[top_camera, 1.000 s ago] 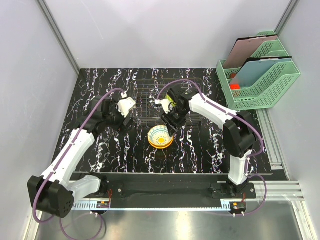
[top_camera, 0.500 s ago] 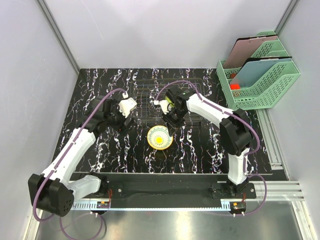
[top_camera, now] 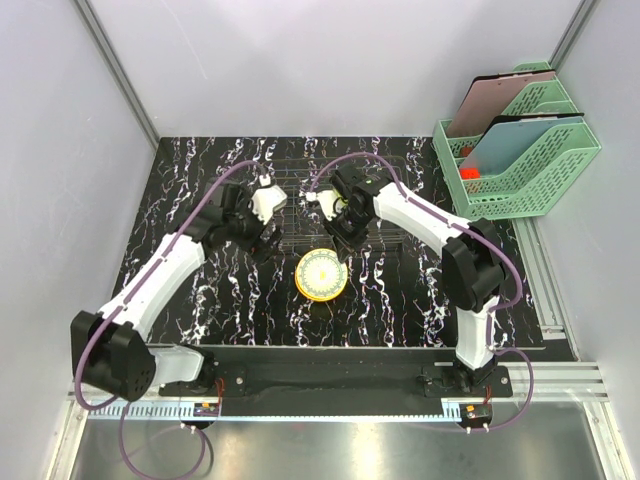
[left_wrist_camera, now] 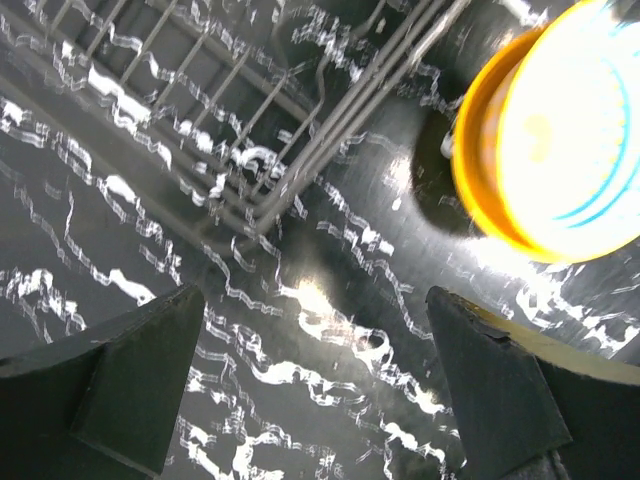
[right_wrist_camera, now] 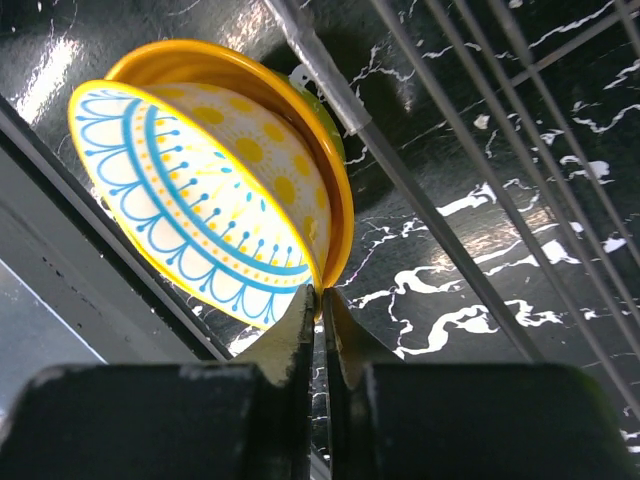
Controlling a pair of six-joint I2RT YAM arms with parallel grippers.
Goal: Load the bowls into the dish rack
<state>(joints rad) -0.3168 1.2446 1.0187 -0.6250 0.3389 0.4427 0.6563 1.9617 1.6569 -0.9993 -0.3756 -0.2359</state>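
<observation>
Bowls point(left_wrist_camera: 550, 140), blurred and cropped beyond the parted left tool point(left_wrist_camera: 315, 320), are rim-pinched by the right tool point(right_wrist_camera: 320, 300).

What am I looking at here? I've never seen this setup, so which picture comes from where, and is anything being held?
Two white robot arms are bolted at the near edge of a black marbled table. The wide picture looks down from above; the two close-ups come from cameras on the wrists. The right gripper pinches the rim of nested bowls, patterned inside, orange outside, tilted beside the wire dish rack. The left gripper is open and empty near the rack's corner. Green mesh file trays stand at the far right.
</observation>
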